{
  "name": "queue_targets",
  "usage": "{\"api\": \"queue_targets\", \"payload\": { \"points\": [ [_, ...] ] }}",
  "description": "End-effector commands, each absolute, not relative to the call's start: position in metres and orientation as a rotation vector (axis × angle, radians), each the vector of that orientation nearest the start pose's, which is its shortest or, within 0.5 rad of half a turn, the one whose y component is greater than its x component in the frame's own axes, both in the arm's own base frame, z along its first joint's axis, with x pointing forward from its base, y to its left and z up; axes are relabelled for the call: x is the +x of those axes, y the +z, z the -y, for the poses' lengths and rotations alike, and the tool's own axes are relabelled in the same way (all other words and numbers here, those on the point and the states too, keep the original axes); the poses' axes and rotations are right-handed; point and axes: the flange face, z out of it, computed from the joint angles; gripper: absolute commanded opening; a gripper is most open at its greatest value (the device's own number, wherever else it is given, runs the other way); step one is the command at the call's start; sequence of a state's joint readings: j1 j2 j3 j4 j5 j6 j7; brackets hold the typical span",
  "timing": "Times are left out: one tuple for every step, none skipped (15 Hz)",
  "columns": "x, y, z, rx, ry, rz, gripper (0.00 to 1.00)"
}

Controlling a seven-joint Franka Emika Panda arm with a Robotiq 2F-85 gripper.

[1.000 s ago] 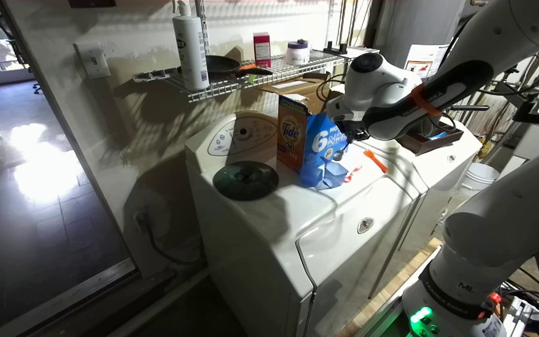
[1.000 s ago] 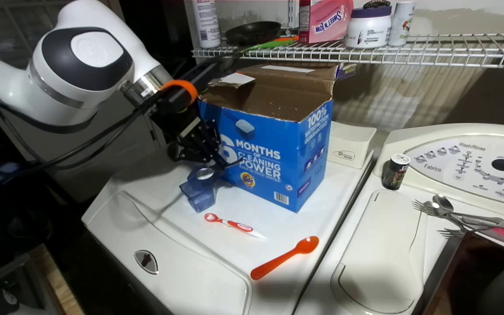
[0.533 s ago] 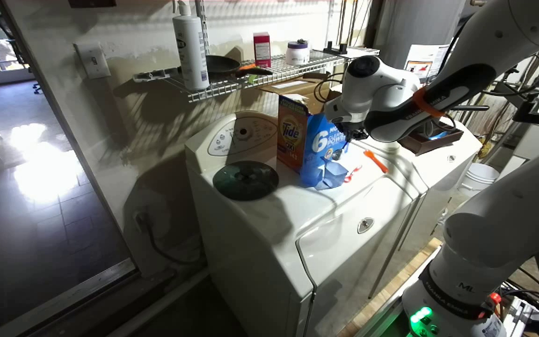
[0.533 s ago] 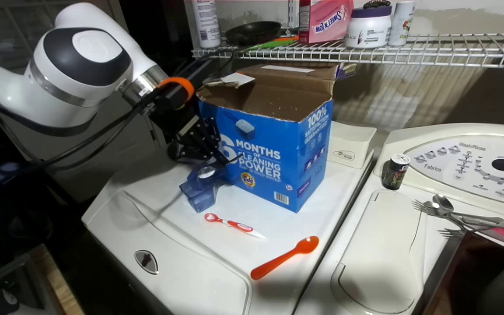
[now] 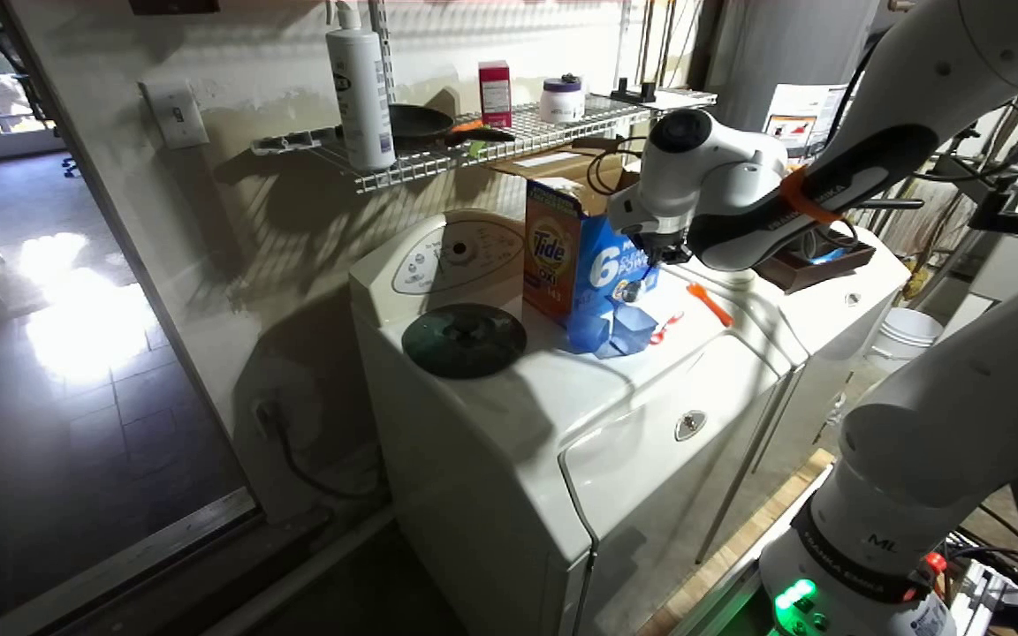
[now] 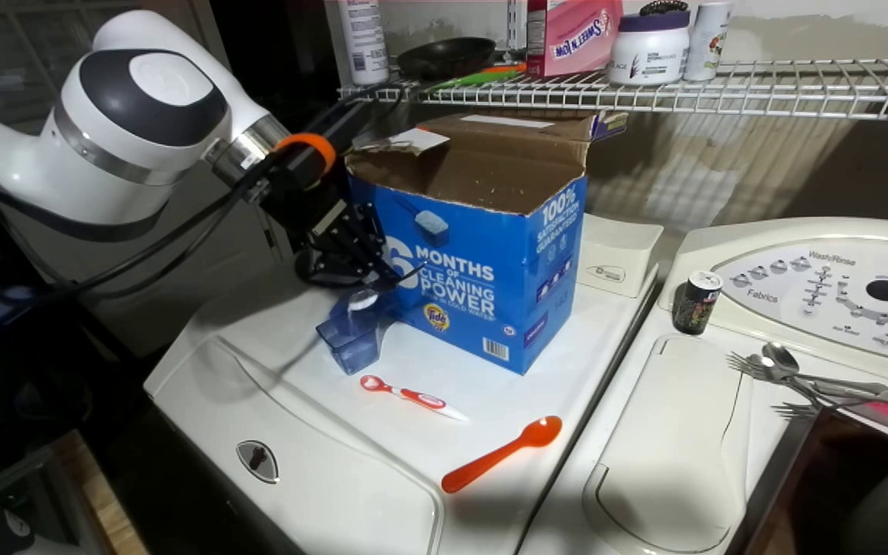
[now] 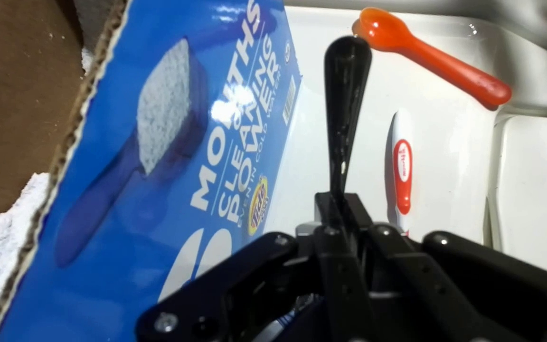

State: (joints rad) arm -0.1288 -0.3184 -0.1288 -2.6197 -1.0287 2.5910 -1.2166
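Observation:
My gripper (image 7: 342,202) is shut on a metal spoon (image 7: 347,71); its handle sticks out dark past the fingertips in the wrist view. In an exterior view the spoon's bowl (image 6: 363,300) shows white powder and hangs tilted just over a translucent blue scoop (image 6: 353,344). That scoop stands on the white machine top, close against an open blue and orange Tide box (image 6: 482,270). White powder (image 7: 7,251) lies inside the box in the wrist view. Whether grains are falling from the spoon is too blurred to tell. The gripper (image 5: 664,256) is beside the box's blue face.
Near the scoop lie a red and white spoon (image 6: 417,398) and an orange spoon (image 6: 502,455). A wire shelf (image 6: 760,92) with bottles, a pan and a pink box runs above. Cutlery (image 6: 806,378) and a small dark can (image 6: 697,303) sit on the neighbouring machine.
The wrist has shifted slightly, and the held spoon has tilted more: its handle end has risen while the bowl stays over the scoop. The box and loose spoons have not moved.

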Motion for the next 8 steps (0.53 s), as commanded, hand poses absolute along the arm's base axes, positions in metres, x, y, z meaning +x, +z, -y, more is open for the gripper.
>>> {"api": "queue_targets", "payload": {
  "points": [
    [0.4191, 0.3757, 0.0859, 1.537, -0.274, -1.935, 0.02],
    [0.419, 0.3754, 0.0852, 1.534, -0.274, -1.936, 0.02],
    [0.4187, 0.3749, 0.0849, 1.53, -0.278, -1.937, 0.02],
    [0.4187, 0.3749, 0.0851, 1.525, -0.281, -1.936, 0.02],
    [0.4184, 0.3748, 0.0847, 1.521, -0.283, -1.937, 0.02],
    [0.4182, 0.3746, 0.0837, 1.516, -0.284, -1.938, 0.02],
    [0.4179, 0.3745, 0.0829, 1.506, -0.289, -1.937, 0.02],
    [0.4172, 0.3747, 0.0813, 1.499, -0.293, -1.934, 0.02]
  ]
}}
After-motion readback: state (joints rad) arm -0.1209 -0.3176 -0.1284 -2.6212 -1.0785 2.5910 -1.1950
